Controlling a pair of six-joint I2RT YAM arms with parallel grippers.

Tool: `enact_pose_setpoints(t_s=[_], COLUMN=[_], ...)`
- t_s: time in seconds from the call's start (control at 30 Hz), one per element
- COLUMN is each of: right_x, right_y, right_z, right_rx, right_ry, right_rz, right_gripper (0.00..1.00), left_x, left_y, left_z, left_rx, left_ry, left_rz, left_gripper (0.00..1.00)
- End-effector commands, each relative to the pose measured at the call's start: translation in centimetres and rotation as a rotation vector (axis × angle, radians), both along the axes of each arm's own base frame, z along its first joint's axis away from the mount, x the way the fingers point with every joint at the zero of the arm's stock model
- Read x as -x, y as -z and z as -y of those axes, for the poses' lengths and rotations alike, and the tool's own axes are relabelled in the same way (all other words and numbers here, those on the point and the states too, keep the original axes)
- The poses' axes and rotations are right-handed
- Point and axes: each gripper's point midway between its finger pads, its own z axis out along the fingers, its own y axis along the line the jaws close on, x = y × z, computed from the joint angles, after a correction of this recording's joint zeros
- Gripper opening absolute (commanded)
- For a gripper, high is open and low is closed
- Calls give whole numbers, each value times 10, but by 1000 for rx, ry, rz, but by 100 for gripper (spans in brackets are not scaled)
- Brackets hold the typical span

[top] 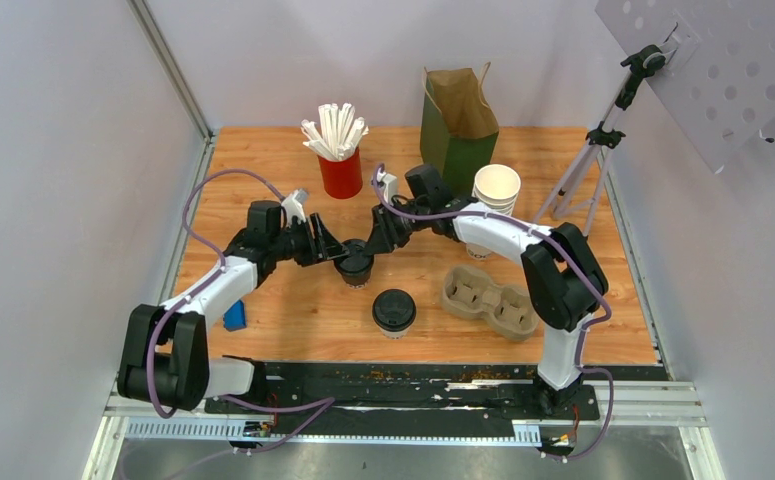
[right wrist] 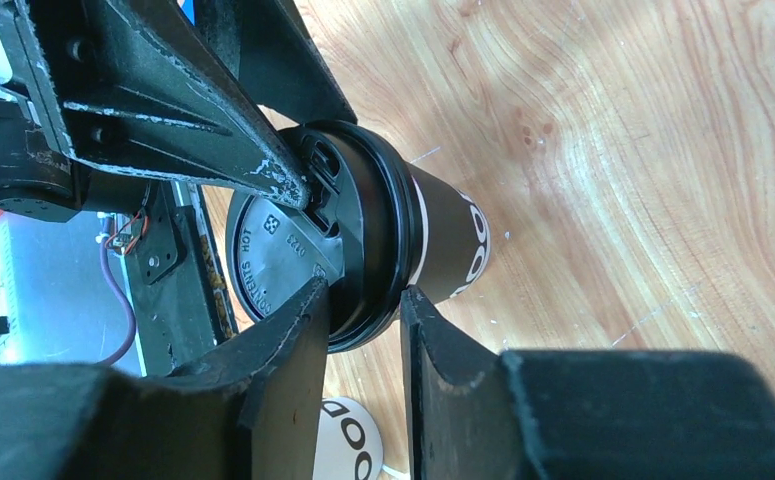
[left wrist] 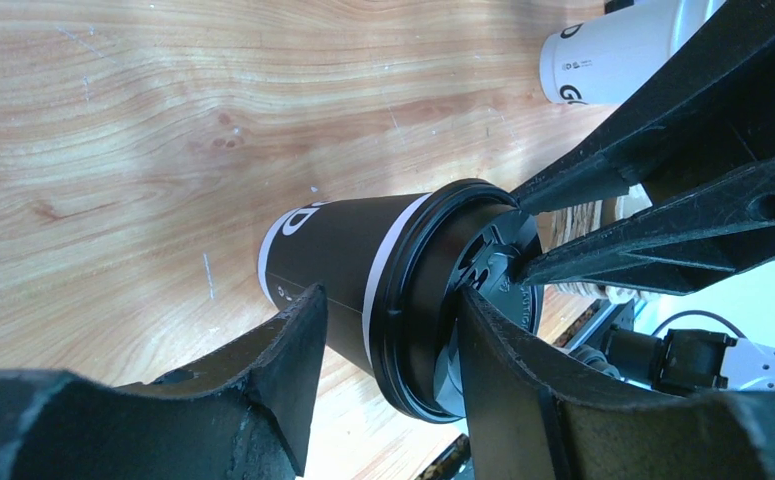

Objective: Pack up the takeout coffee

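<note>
Near the front edge of the counter, the takeout coffee stands free with open wood around it. Behind it, both arms fold inward to a black lidded cup. The right hand pinches its lid rim. The left hand brackets it, grip uncertain.

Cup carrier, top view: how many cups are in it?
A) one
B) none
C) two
B: both wells of the cup carrier show bare pulp. One lidded cup stands on the table left of it, and the other lidded cup stands farther left.
</note>
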Motion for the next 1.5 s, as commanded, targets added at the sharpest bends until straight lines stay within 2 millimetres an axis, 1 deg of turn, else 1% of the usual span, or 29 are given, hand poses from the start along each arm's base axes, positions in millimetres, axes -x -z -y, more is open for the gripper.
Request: enact_pose_setpoints(t_s=[0.0, 0.13, 0.2, 0.27, 0.33, 0.43, 0.5, 0.6, 0.8, 0.93, 1.07, 1.2, 1.33, 1.37, 1.47], right_x=[7, -9, -12, -10, -6, 3, 9, 15, 28, 32, 32, 33, 39, 41, 46], right_y=[47, -6, -28, -42, -48, -48, -46, -41, -25, -16, -6, 10, 26, 29, 42], right_z=[33, 20, 16, 13, 11, 9, 7, 4, -2, -6, -7, -4, 0, 3, 10], right_rx=[216, 136, 102, 72, 47, 23, 14, 20, 46, 59, 70, 90, 100, 102, 112], right_ry=[47, 72, 83, 82, 79, 74, 64, 60, 47, 39, 40, 47, 58, 60, 84], right_rz=[-99, -39, -27, -31, -45, -83, -99, -123, -194, -212, -232, -251, -268, -271, -279], right_gripper=[32, 44, 51, 59, 65, 72, 75, 75, 75, 69, 65, 53, 40, 38, 36], left_x=[28, 27, 27, 28, 27, 28, 27, 26, 26, 26, 27, 28, 29, 30, 28], left_y=[42, 35, 34, 34, 34, 35, 34, 32, 31, 32, 33, 36, 40, 42, 44], left_z=[-14, -13, -11, -10, -9, -9, -8, -8, -7, -7, -7, -8, -10, -10, -9], left_rx=[-101, -99, -94, -93, -95, -96, -95, -93, -95, -97, -100, -108, -124, -128, -125], left_ry=[-34, -62, -67, -66, -64, -65, -65, -68, -66, -66, -64, -59, -58, -54, -45], left_rz=[-130, -118, -114, -118, -116, -115, -112, -109, -104, -104, -108, -111, -122, -124, -114], left_gripper=[56, 55, 56, 55, 55, 55, 55, 55, 55, 55, 55, 55, 55, 55, 55])
